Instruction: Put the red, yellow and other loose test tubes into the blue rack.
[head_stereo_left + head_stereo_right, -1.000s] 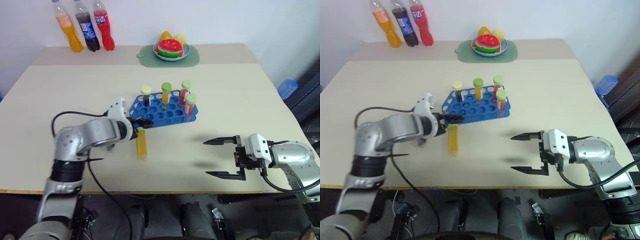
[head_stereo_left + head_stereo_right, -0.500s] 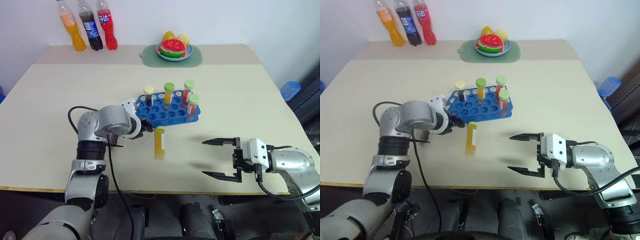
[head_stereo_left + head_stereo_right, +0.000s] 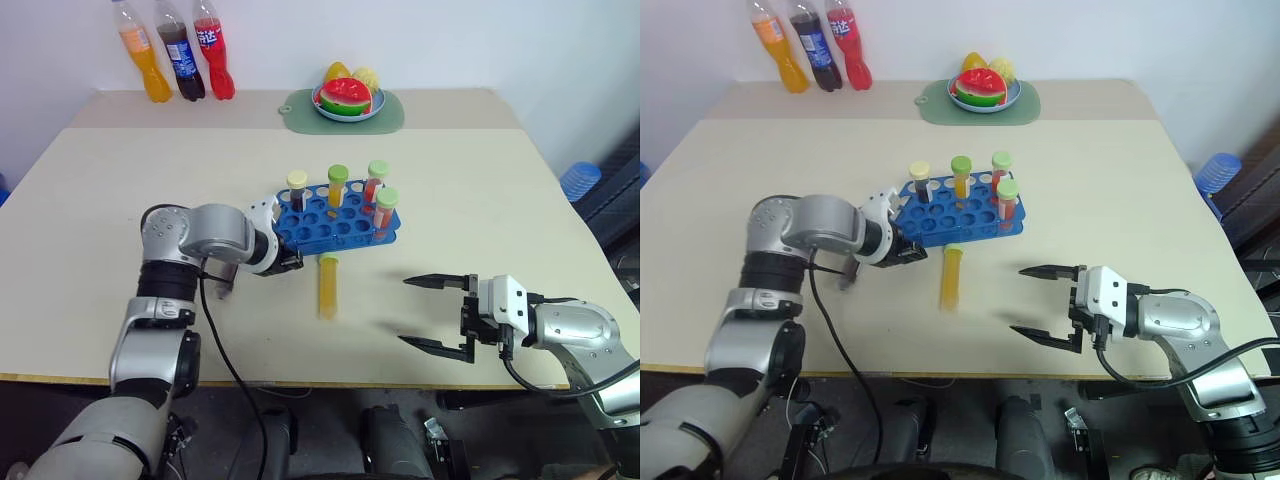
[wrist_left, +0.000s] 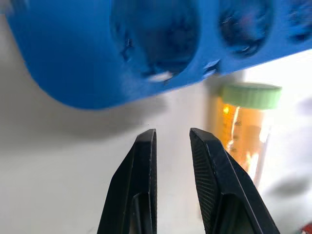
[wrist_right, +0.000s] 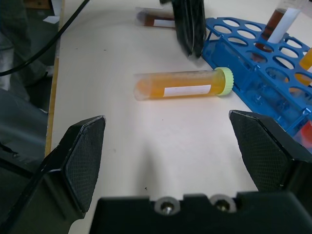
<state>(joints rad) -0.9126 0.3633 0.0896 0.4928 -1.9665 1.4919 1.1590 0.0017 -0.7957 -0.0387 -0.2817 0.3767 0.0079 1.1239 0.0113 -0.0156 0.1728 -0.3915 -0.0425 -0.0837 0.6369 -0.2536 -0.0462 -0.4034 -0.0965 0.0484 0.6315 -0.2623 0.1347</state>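
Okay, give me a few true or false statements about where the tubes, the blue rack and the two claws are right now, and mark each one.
1. A yellow-orange tube lies flat on the table just in front of the blue rack. True.
2. The left claw is clamped around that yellow-orange tube. False: it is shut on nothing, with the tube lying beside it.
3. The right claw is open and empty. True.
4. The blue rack holds no tubes. False: four capped tubes stand in it.
5. The soda bottles stand at the far edge of the table. True.
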